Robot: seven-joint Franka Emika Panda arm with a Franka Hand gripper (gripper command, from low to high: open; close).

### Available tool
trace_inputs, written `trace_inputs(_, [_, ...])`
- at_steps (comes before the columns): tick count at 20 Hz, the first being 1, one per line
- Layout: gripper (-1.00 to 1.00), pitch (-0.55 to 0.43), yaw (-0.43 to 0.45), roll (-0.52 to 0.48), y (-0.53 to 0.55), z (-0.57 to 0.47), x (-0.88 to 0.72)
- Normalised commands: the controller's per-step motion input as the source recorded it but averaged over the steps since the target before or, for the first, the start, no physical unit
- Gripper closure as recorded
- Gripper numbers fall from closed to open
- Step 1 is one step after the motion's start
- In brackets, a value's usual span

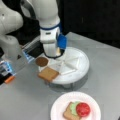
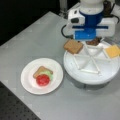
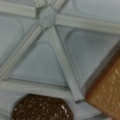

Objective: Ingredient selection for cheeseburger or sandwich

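The arm is low over the white divided tray (image 1: 82, 63), its gripper (image 1: 53, 53) down near the tray's rim on a front view's left, close above the compartments. From the other side, in a front view, the gripper (image 2: 93, 42) sits at the tray's (image 2: 105, 75) top edge, its blue and white body blocking the fingers. Whether the jaws are apart or closed, and whether they have hold of anything, I cannot tell.

On the tray, a toast slice (image 1: 48, 74) lies tilted over the rim in a front view, with the dark brown patty (image 1: 41, 61) just beside it. In a front view the same toast slice (image 2: 73, 46) rests at the tray's left edge, the patty (image 2: 94, 42) peeks out under the gripper, and the yellow cheese square (image 2: 112, 51) lies on the rim at the right.

The wrist view looks straight down at the tray's ribs (image 3: 60, 62), with the patty (image 3: 42, 108) at the bottom and the toast slice (image 3: 107, 95) at the right edge.

Over on the white plate (image 1: 60, 105), the sandwich (image 1: 77, 110) stands part built: toast underneath, green lettuce (image 1: 73, 107) on it, red tomato slice (image 1: 83, 109) on top. In a front view the plate (image 2: 27, 80) holds the same stack (image 2: 43, 76), well apart from the gripper
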Motion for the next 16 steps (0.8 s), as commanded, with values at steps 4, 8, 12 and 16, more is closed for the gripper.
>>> trace_inputs(4, [-1.0, -0.087, -0.431, -0.153, -0.28, -0.11, -0.28])
trace_inputs(8, [-1.0, -0.092, -0.264, -0.03, -0.45, -0.09, -0.12])
trace_inputs(12, [-1.0, -0.025, -0.261, 0.147, -0.54, -0.04, -0.06])
trace_inputs(16, [-1.0, 0.119, -0.206, 0.306, -0.44, 0.04, 0.01])
